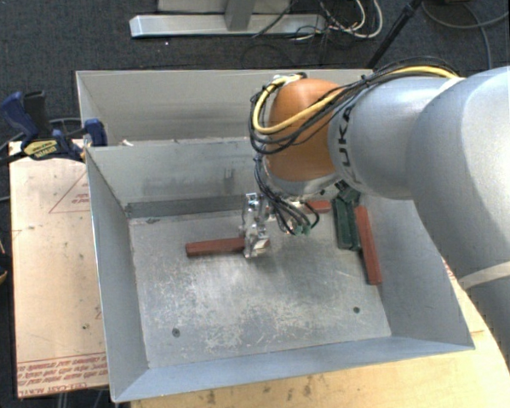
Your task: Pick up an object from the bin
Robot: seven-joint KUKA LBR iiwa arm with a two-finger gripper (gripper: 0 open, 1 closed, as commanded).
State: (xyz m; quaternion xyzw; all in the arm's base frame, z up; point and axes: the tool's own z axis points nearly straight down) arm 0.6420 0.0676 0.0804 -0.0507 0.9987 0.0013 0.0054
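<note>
Nearest, my arm [438, 121] crosses the bin [114, 274]; my gripper [255, 239] sits at the 3 o'clock end of 1 brown bar [213, 246] near centre, probably to grasp it; apart or clamped, I cannot tell.

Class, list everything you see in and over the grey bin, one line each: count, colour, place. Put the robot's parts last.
Flat reddish-brown bar: one, reddish-brown, bin floor, left of centre.
Dark green block: one, dark green, by the right wall.
Long thin red-brown stick: one, red-brown, right of the green block.
Another red-brown piece: one, red-brown, left of the green block's top.
Grey metal bin: one, grey, holds all four.
Arm: one, silver with orange cover, from the right.
End effector: one, metallic, at the bar's right end.
</note>
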